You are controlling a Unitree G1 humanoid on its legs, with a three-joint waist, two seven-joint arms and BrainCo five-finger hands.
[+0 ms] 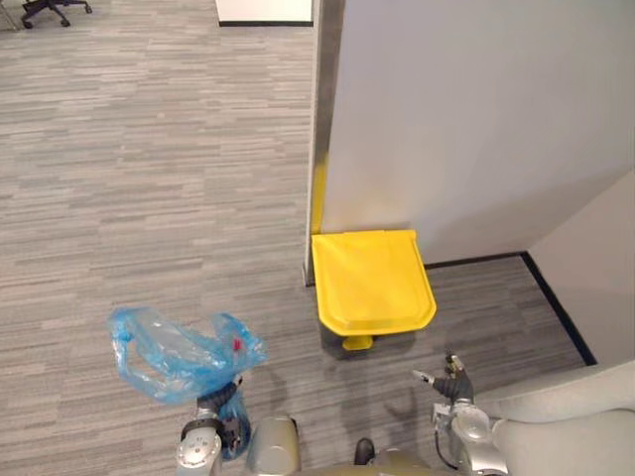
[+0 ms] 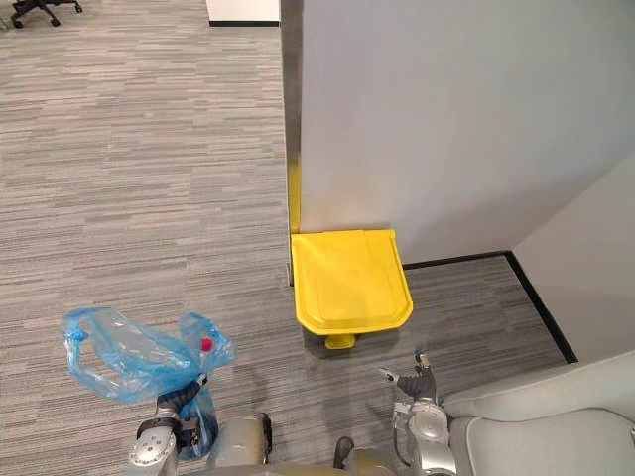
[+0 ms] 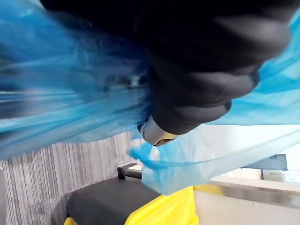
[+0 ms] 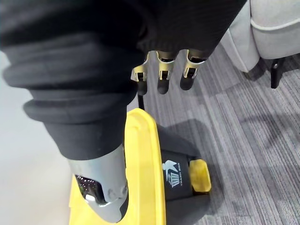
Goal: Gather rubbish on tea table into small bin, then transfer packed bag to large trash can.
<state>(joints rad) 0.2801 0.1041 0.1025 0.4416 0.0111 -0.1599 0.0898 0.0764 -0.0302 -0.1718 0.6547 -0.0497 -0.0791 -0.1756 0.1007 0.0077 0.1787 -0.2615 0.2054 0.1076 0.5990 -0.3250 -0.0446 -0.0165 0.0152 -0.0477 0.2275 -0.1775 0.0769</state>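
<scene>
A crumpled blue rubbish bag [image 1: 179, 352] with a small red thing showing through it hangs at the lower left above the carpet. My left hand [image 1: 220, 399] is shut on it from below; in the left wrist view the blue film [image 3: 70, 93] bunches across the hand [image 3: 157, 133]. The large trash can [image 1: 372, 281] has a closed yellow lid, a black body [image 4: 180, 180] and a yellow foot pedal [image 1: 357, 343]. It stands against the wall, ahead and right of the bag. My right hand [image 1: 451, 382] hovers empty just right of the pedal, its fingers [image 4: 159, 70] relaxed.
A grey wall [image 1: 476, 119] with a metal corner post [image 1: 322, 129] rises behind the can. Black skirting [image 1: 556, 307] runs along the right wall. A light grey sofa [image 1: 566, 426] fills the lower right corner. An office chair [image 1: 55, 10] stands far off at the top left.
</scene>
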